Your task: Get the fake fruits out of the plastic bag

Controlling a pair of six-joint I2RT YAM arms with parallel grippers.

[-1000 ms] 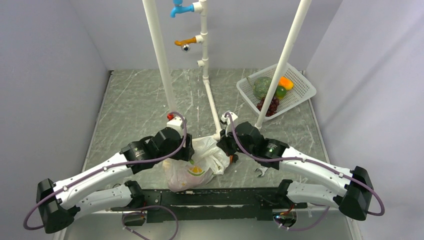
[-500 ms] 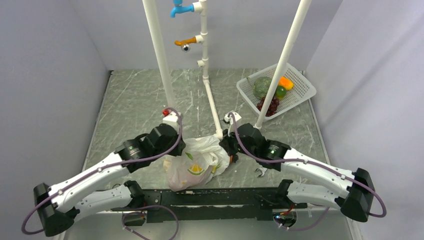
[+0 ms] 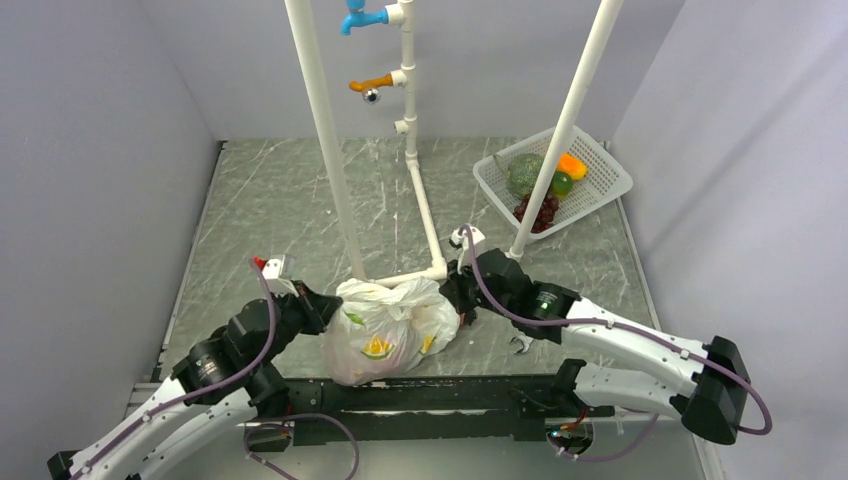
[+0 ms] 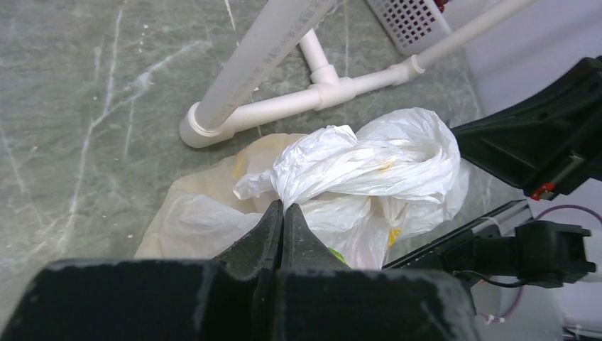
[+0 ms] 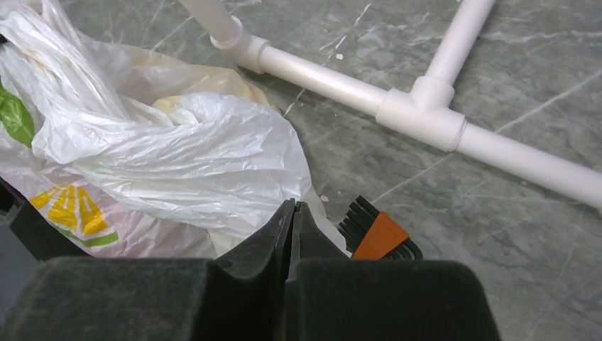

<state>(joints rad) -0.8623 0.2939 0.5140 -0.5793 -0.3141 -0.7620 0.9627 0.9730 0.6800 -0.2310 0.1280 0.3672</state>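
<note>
The plastic bag (image 3: 385,325), crinkly white with lemon prints, lies bunched near the table's front edge between my two grippers. My left gripper (image 3: 325,312) is shut on a twisted fold at the bag's left side; the left wrist view shows the film (image 4: 369,163) running straight into its closed tips (image 4: 284,206). At the bag's right side my right gripper (image 3: 452,298) has its jaws together on the thin edge of the bag (image 5: 177,156), at the tips (image 5: 292,206). The fake fruits are hidden inside the bag; only a pale yellow tint shows through.
A white PVC pipe frame (image 3: 410,275) stands just behind the bag, its posts rising upward. An orange hex key set (image 5: 380,234) lies beside my right gripper, with a wrench (image 3: 521,345) nearby. A white basket (image 3: 600,185) at the back right holds a melon and dark grapes.
My left gripper closed on the bag's left fold. The left arm had moved a little to the left and up before that. The right arm hardly moved.
</note>
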